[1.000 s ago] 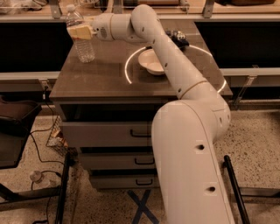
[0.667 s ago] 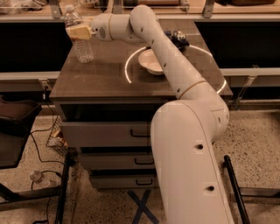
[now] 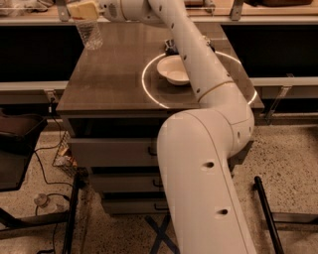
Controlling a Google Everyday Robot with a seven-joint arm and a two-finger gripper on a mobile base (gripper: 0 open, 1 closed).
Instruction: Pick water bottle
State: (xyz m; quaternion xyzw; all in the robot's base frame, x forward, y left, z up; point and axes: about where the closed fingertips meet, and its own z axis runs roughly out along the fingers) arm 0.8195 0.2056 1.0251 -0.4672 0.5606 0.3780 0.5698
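At upper left — gripper [image 3: 84,11] holds the water bottle [image 3: 90,35] upright, base down.

Top-left, the picture's edge cuts off the cap of the water bottle [image 3: 90,35].

1. A dark brown cabinet top [image 3: 109,84] carries a bright ring of light [image 3: 143,79]
2. Grey drawers [image 3: 114,151] sit beneath it
3. The floor [image 3: 293,168] is pale and speckled, with black cables [image 3: 36,161] trailing at the left
4. A light shelf edge [image 3: 278,20] runs across the back
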